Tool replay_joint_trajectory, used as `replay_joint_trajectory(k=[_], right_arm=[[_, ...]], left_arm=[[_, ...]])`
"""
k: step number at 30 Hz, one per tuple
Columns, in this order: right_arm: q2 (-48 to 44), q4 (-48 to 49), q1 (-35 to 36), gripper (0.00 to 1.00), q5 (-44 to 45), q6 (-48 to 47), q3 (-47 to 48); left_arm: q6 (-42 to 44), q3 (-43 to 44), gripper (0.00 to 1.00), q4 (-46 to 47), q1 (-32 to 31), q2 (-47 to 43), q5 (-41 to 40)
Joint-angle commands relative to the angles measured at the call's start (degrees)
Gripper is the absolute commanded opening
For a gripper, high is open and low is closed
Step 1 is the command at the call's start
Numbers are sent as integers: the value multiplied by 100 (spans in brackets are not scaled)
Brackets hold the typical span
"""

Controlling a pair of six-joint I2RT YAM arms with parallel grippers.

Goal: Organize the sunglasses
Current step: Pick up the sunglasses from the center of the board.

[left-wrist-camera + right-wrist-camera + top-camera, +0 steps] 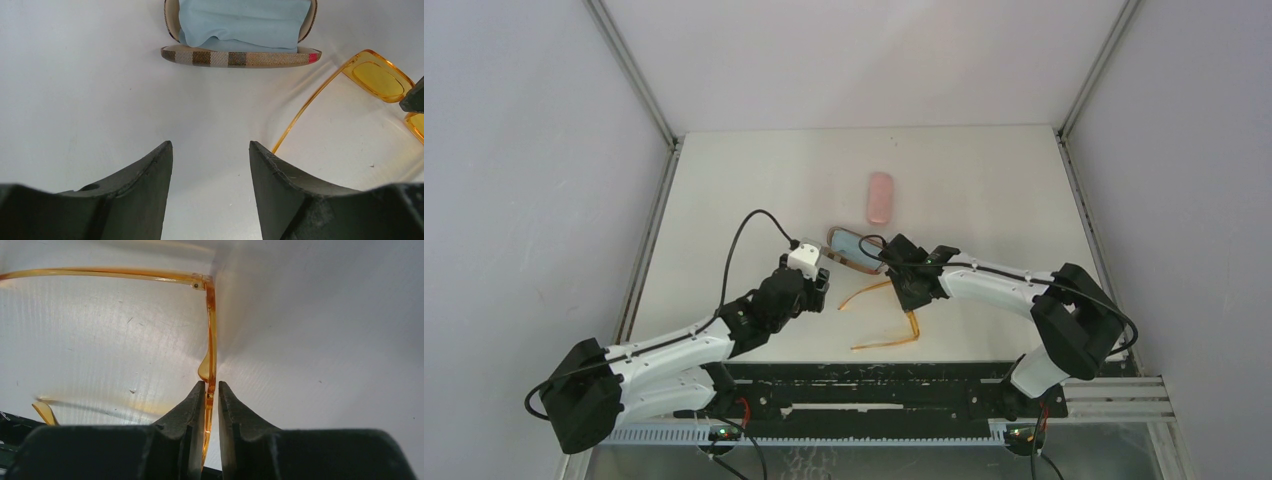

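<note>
Left gripper [210,148]: fingers apart, over table [754,190]. At its 2 o'clock, plaid case [240,56], lid open, light-blue cloth [240,22] bunched inside. Pink case [880,197] closed, at 12 o'clock of plaid case, apart from it. Orange sunglasses [377,77] at 5 o'clock of plaid case, arms unfolded, trailing toward 8 o'clock; resting or lifted, cannot tell. Right gripper [211,387]: fingers clamped on orange frame front beside nose pad, at 3 o'clock of left gripper.

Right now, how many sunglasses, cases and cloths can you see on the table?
Sunglasses: 1, the orange pair
Cases: 2, the pink case and the checked case
Cloths: 1, the blue cloth
Total: 4
</note>
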Motion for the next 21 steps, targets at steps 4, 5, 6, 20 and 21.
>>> replay_joint_trajectory(k=[4, 5, 6, 20, 21], right_arm=[[-6, 24, 57, 7, 121, 78, 224], [-20, 30, 56, 5, 139, 81, 222], [-55, 34, 57, 4, 164, 64, 224], [-1148, -176, 729, 0, 1088, -522, 171], [-1242, -149, 850, 0, 1146, -541, 145]], left_arm=[[66, 438, 62, 30, 36, 43, -36], [66, 440, 61, 25, 36, 43, -43], [60, 447, 61, 22, 36, 37, -51], [-1167, 901, 61, -1211, 45, -455, -767], [-1341, 970, 62, -1508, 45, -492, -910]])
